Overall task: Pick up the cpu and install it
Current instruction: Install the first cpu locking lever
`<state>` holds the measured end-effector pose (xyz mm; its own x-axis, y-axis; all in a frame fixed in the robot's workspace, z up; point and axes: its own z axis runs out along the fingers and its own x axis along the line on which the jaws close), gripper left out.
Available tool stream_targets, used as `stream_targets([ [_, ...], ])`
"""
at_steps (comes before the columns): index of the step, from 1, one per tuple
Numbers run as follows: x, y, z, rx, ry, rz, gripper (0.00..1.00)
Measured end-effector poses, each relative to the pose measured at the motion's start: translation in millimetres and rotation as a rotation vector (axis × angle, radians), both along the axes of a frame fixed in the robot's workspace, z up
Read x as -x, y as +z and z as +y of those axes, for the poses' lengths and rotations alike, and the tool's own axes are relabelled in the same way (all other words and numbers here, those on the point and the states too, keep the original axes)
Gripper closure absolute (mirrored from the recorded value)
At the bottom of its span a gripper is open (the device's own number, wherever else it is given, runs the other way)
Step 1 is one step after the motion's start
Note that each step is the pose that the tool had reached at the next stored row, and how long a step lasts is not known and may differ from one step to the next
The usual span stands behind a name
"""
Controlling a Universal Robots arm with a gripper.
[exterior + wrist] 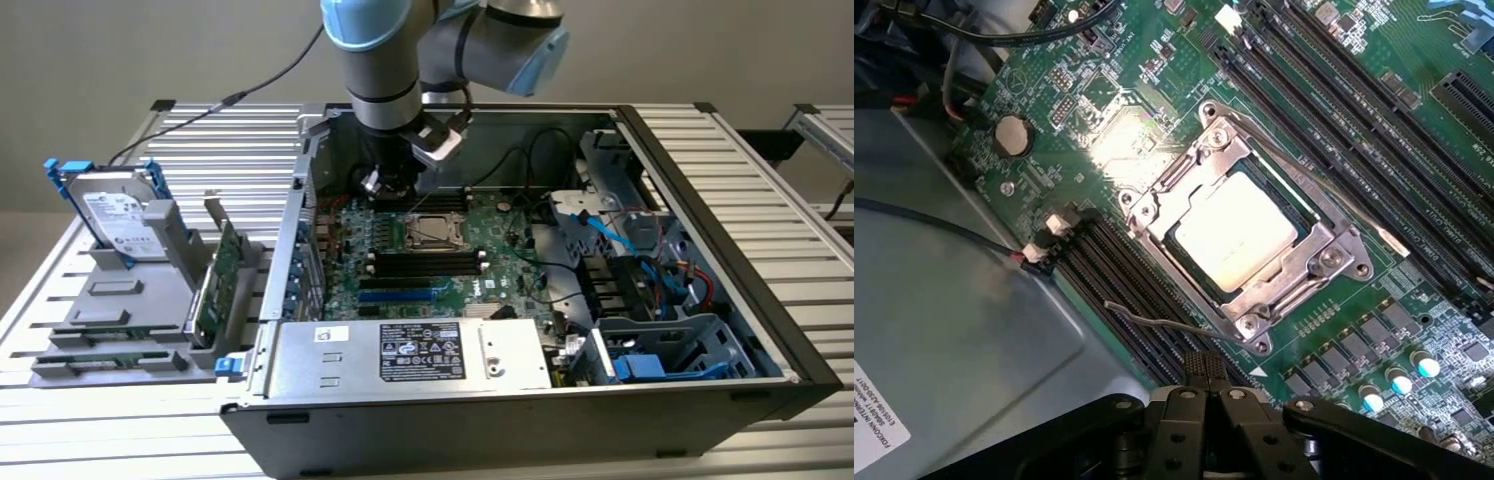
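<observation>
Jaws pressed together, nothing betw. them. Gripper (388, 184) (1216, 388) hangs tips-down just above the board (501, 262), close to the socket (433, 230) on its far side, toward the exterior view's left. No contact w/ the socket visible.

Arm pose: comes in from above and drops near-vertical into the open case (534, 430). Wrist points down at a slight tilt, cable trailing off toward the exterior view's left.

Cpu (431, 229) (1235, 231): lies flat inside the socket, silver top up, level w/ the metal frame (1154, 205) that surrounds it. Frame overlaps its edges. Two thin wire levers beside the socket: one (1154, 320) on the gripper side, one (1334, 190) on the opp. side. Can't tell if they are latched.

Slots (427, 263) (1324, 90): long black rows flank the socket on two sides. Coin cell (1012, 135) on the board, near the socket. Drive (114, 210) stands outside the case, well apart from the socket, at the exterior view's left.
</observation>
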<state>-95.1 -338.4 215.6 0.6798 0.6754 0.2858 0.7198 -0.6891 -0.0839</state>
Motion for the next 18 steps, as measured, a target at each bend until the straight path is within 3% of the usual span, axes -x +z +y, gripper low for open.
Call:
stream_targets([
  [8,-2.0,-4.2,-0.6,-0.0001,-0.001,-0.0022,0.89],
  [13,-4.2,-12.7,-0.7,0.0002,-0.002,-0.0029,0.89],
  [18,-4.3,-12.9,-1.3,-0.0002,0.005,-0.0034,0.89],
])
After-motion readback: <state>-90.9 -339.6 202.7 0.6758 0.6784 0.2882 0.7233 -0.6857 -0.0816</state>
